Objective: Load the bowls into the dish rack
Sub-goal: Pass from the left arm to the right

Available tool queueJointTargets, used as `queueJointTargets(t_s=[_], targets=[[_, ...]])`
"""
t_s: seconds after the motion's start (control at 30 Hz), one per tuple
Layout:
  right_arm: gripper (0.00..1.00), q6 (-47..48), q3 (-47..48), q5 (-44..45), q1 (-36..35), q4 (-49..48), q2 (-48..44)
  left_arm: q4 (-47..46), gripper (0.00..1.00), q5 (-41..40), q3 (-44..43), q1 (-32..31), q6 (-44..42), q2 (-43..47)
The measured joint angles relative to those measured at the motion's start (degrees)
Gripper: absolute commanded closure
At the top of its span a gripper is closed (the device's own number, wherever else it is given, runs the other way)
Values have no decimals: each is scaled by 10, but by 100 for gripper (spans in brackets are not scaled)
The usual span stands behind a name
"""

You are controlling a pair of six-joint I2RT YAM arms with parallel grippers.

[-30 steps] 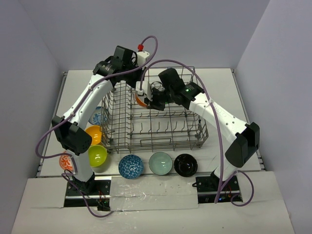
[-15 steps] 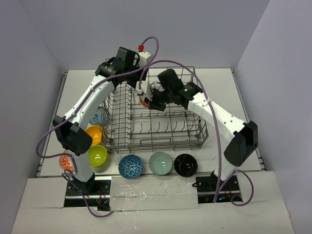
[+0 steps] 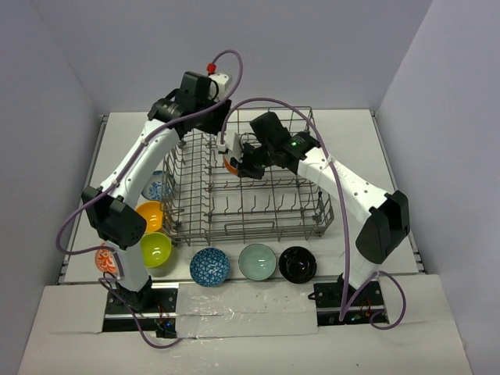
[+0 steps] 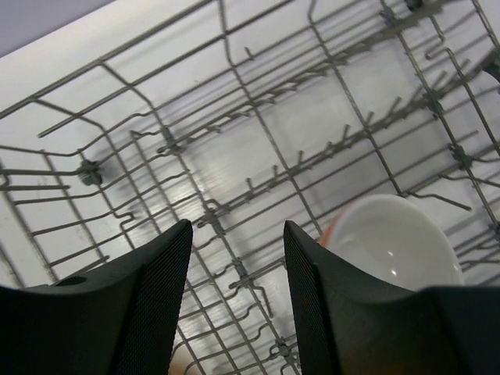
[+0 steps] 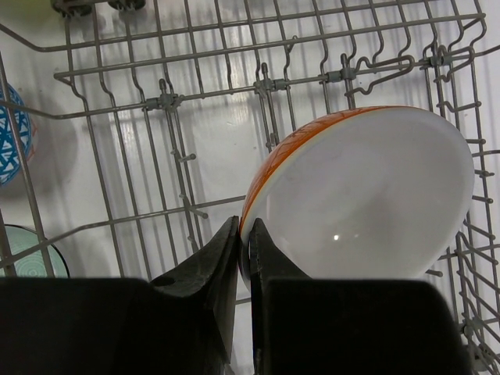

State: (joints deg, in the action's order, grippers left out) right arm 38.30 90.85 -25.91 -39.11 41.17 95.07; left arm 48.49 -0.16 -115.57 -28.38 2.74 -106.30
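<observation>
Wire dish rack (image 3: pixel 258 205): on the counter (image 3: pixel 351 133), loose bowls (image 3: pixel 257 261) along its near and left sides.
Left fingers (image 4: pixel 156 305): apart, empty above the tines (image 4: pixel 258 187).
Right fingers (image 5: pixel 205 273): clamped on rim of orange bowl (image 5: pixel 367 195), kept on edge so it probably slots in.

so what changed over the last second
The left claw opened and drew back a little to the left, empty. The right claw stayed shut on the orange bowl by its rim, in the rack. The loose bowls did not move.
</observation>
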Motion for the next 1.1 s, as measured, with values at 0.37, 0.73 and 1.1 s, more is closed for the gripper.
queueJointTargets(t_s=[0.37,0.73,1.1], targets=[[100,-22,6,-2,0,0,2,-18,42,-50,6,97,26,66],[100,-94,135,-63,0,3,89,-102,42,-81,217,167,29,290],[100,-203,175,-112,14,-33,113,-145,39,-88,333,207,30,383]])
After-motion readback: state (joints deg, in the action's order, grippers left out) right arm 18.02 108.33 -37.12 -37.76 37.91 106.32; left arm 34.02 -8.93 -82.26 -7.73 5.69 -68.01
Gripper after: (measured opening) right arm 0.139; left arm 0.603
